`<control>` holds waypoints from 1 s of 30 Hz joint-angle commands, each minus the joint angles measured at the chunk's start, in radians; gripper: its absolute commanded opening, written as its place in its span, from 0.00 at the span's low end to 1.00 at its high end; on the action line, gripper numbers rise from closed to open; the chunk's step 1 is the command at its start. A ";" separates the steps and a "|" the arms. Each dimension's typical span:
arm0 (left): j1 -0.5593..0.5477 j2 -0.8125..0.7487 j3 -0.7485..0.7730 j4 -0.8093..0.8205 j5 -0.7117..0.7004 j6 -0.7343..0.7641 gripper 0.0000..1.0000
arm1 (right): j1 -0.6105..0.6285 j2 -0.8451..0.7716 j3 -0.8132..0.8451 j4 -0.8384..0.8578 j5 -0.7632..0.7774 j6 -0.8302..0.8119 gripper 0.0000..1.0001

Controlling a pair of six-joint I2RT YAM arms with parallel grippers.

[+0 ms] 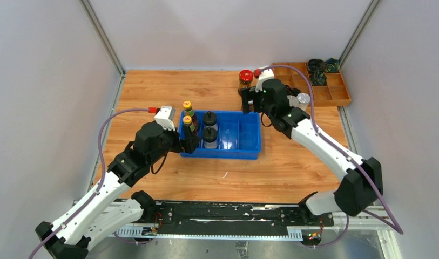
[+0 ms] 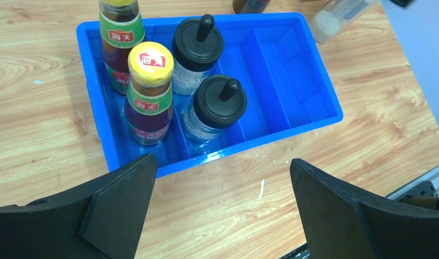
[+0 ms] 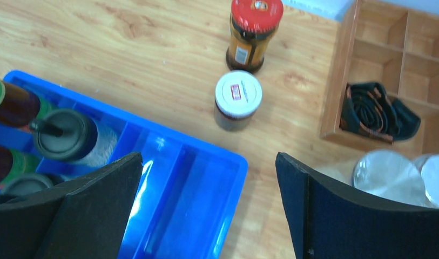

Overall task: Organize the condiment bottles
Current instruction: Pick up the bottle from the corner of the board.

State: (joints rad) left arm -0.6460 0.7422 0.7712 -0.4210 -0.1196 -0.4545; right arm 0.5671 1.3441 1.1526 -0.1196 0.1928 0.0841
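Table (image 1: 152,91): brown wood with grey walls around it.
Top view, blue bin (image 1: 249,150): two yellow-capped bottles (image 1: 187,105) and two black-lidded shakers (image 1: 209,117) stand in its left slots.
Top view, right gripper (image 1: 248,101): hangs by the bin's far right corner, near the red-lidded jar (image 1: 245,78).
Left wrist view, left gripper (image 2: 222,164): spread wide, holding nothing, just outside the bin's near wall.
Right wrist view, right gripper: spread wide, holding nothing.
White-lidded jar (image 3: 238,94): on the table below, just beside the red-lidded jar.
Silver-lidded jars (image 3: 390,175): by the wooden tray (image 3: 341,81), partly hidden.
Good next move, I think: drop straight down on the white-lidded jar, one finger each side, miss the red-lidded jar, squeeze gently.
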 commanded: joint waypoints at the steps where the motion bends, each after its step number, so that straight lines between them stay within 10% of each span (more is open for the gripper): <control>1: -0.011 -0.028 -0.019 -0.060 0.015 -0.006 1.00 | -0.016 0.099 0.132 0.042 0.021 -0.068 1.00; 30: -0.011 -0.113 0.016 -0.197 0.027 -0.031 1.00 | -0.275 0.860 0.882 -0.048 -0.410 -0.019 1.00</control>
State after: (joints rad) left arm -0.6460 0.6407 0.7574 -0.5850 -0.0914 -0.4847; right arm 0.2966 2.1681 1.9789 -0.1425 -0.0963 0.0559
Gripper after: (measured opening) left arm 0.999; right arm 0.999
